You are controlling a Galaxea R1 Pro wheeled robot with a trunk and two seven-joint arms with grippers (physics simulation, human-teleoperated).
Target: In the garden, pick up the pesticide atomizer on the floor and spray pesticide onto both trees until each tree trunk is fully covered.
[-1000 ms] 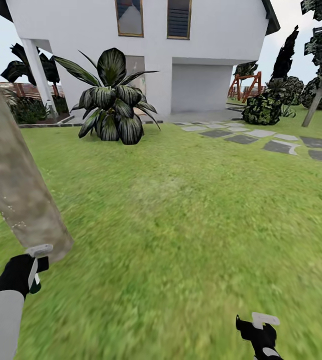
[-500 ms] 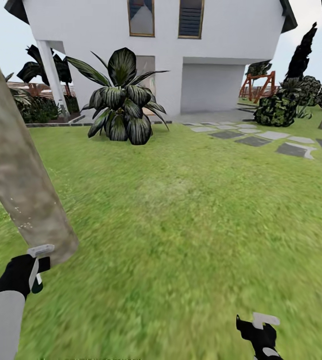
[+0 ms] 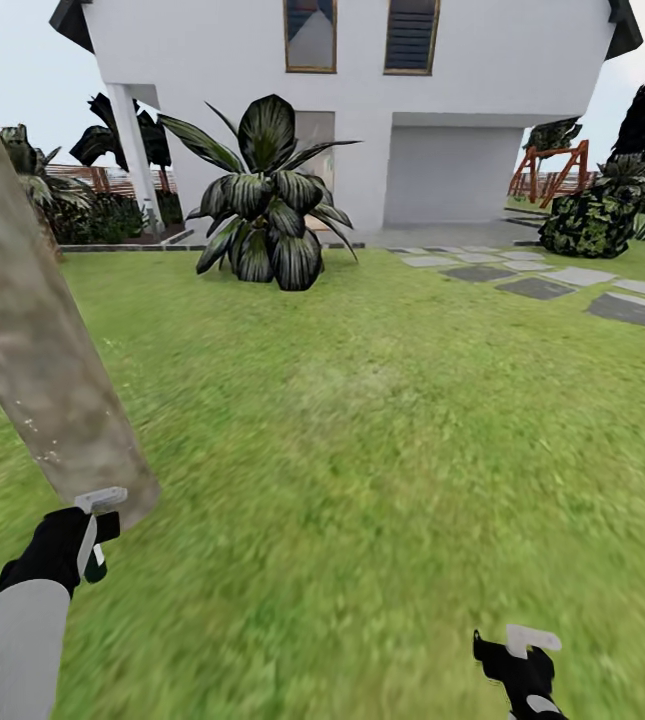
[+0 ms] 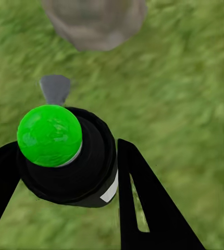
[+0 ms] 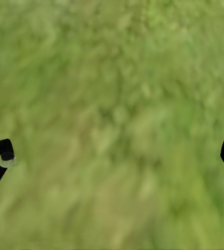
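A thick, pale mottled tree trunk (image 3: 32,350) leans across the left side of the lawn (image 3: 382,420), its base meeting the grass just above the left gripper (image 3: 90,535), which holds a small dark object with a bright green top. The right gripper (image 3: 522,655) hangs low over bare grass. Beyond stand a broad-leaved dark plant (image 3: 267,215), a white house (image 3: 362,100) and grey stepping stones (image 3: 562,285).

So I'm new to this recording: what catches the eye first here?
The pale mottled tree trunk leans across the head view's left, right above the left end effector, which grips the pesticide atomizer with its bright green cap. Beyond the lawn, a big dark-leaved plant stands before the white house.
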